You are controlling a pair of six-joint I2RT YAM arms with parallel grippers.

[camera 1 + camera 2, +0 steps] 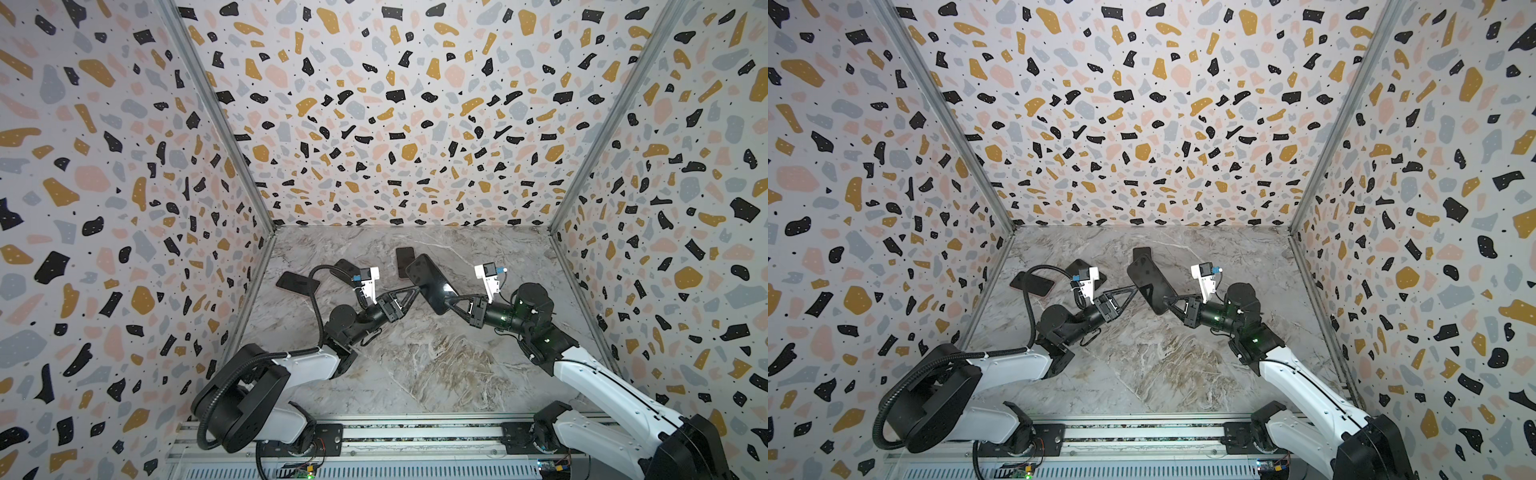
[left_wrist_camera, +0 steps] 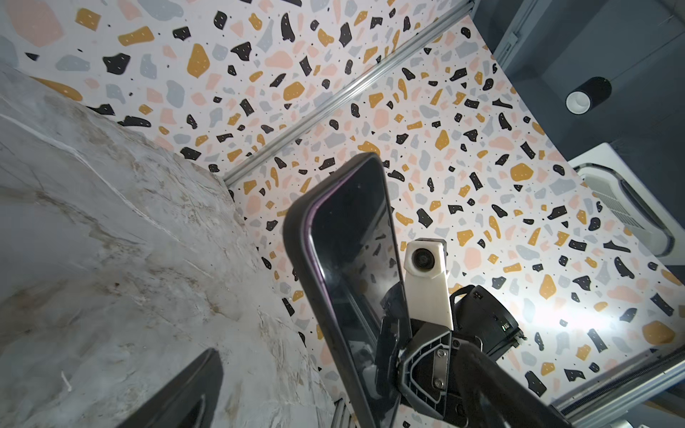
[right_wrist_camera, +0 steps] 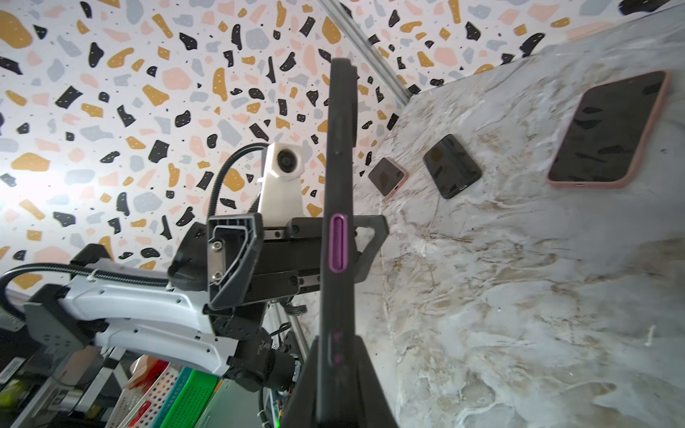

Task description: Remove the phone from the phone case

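Right fingers [image 2: 419, 344] are clamped on the phone [image 2: 352, 229], still in its case [image 2: 296, 237], holding it up edge-on off the counter [image 1: 415, 365], one tip showing in front of it from above. Left fingers [image 3: 252, 237] gape wide and empty by its edge; can't tell if they touch.

Phone case [image 3: 341, 155] black; phone [image 2: 352, 229] rim purple; table [image 1: 415, 374] grey marble; walls [image 1: 374, 104] terrazzo-speckled.
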